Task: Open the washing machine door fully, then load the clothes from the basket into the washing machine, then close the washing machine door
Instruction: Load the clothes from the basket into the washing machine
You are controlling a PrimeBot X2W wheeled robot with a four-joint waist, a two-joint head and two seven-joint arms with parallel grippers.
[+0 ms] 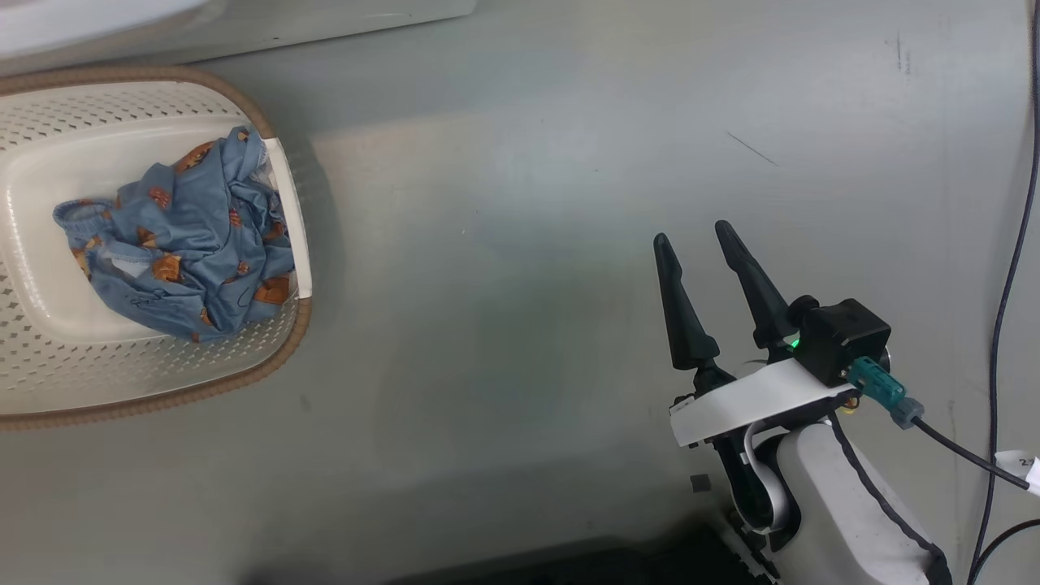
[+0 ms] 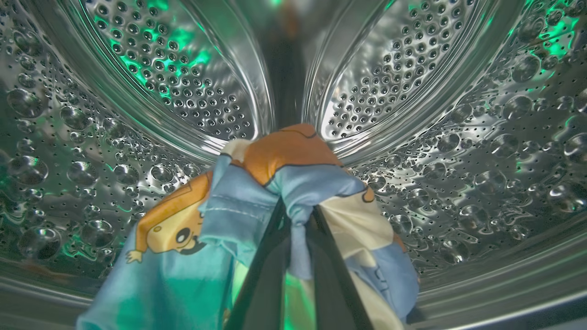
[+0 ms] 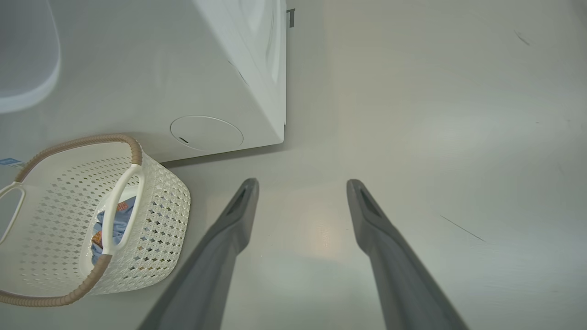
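- The left end effector (image 2: 297,215), deep in the steel drum (image 2: 458,160), pinches the light blue garment (image 2: 238,215) by a bunched fold, likely to release it well inside
- That garment hangs crumpled, with orange and cream patches
- The right end effector (image 1: 691,231) hovers spread, empty; the blue printed garment (image 1: 187,252) lies in the basket (image 1: 292,341)

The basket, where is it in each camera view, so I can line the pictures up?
Head view: the basket sits at the left edge, cut off by the frame.
Right wrist view: basket at lower left, just in front of the washing machine.
Left wrist view: looks into the drum; left gripper shut on the light blue garment.
Shared landmark: the blue garment with orange prints lying in the basket.
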